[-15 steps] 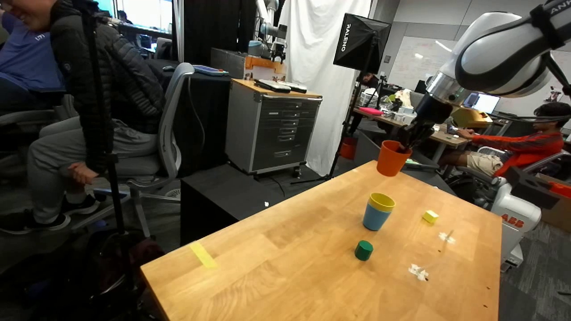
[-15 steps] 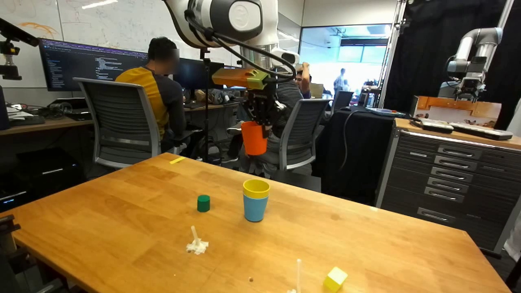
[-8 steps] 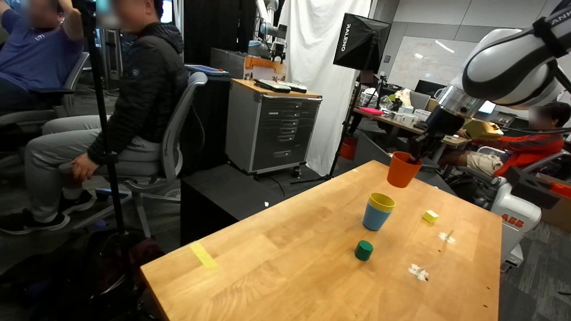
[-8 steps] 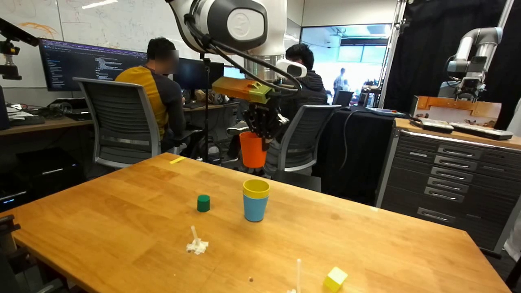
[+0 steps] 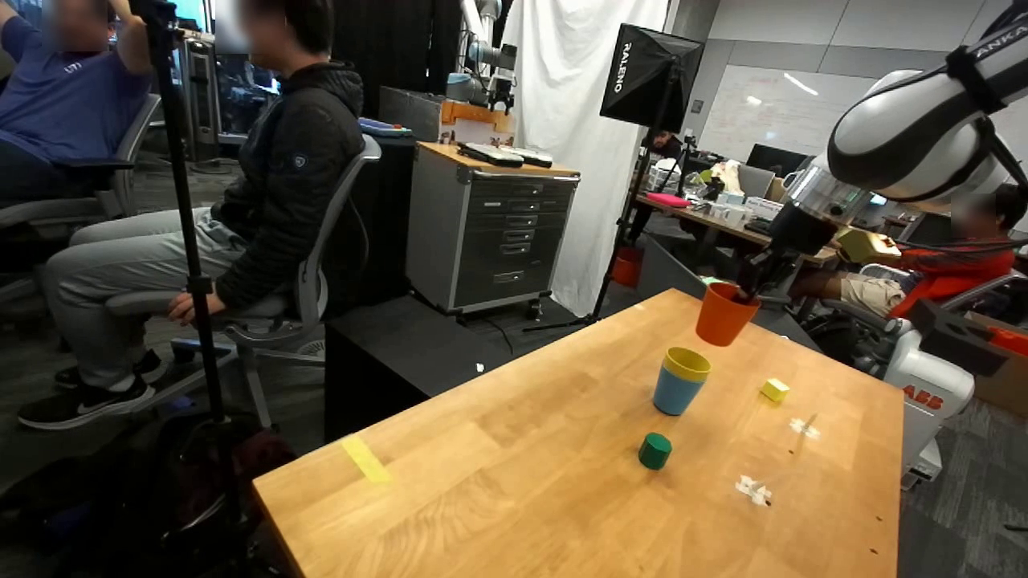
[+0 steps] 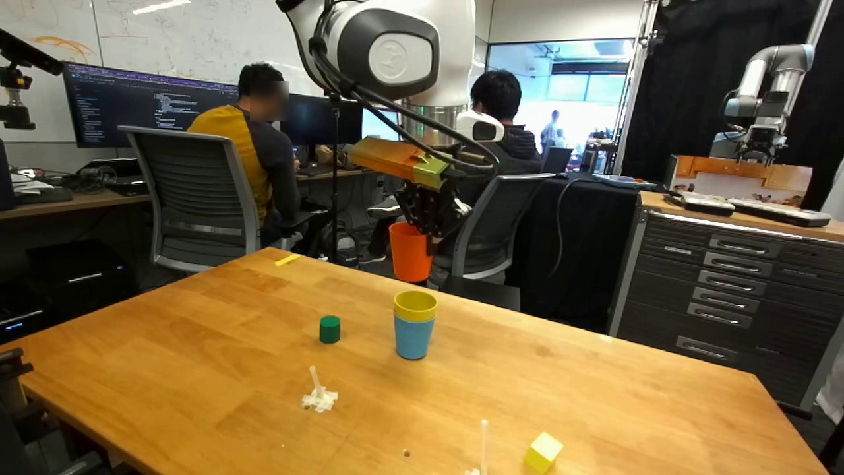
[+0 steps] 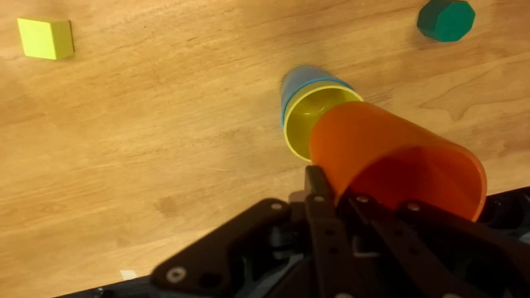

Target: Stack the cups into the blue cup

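Note:
The yellow cup (image 5: pixel 687 364) sits nested inside the blue cup (image 5: pixel 677 395), which stands upright on the wooden table. The pair also shows in an exterior view, yellow cup (image 6: pixel 415 307) over blue cup (image 6: pixel 413 340). My gripper (image 6: pixel 427 240) is shut on the wall of the orange-red cup (image 6: pixel 410 254), one finger inside and one outside. The orange-red cup (image 5: pixel 723 317) hangs slightly tilted above the table, apart from the nested cups. In the wrist view the orange-red cup (image 7: pixel 360 128) hides part of the yellow cup (image 7: pixel 300 120); the inner fingertip is hidden in it.
A small dark green block (image 6: pixel 330 330) stands near the nested cups. A yellow cube (image 5: pixel 775 390) lies on the table (image 5: pixel 514 449). Two thin pale sticks, one of them here (image 6: pixel 316 377), stand up from white tape patches. A person (image 5: pixel 297 160) sits beyond the table.
My gripper has come down with the orange-red cup in it, lower toward the nested cups. The nested cups, green block and cube have not moved. The seated person has sat up.

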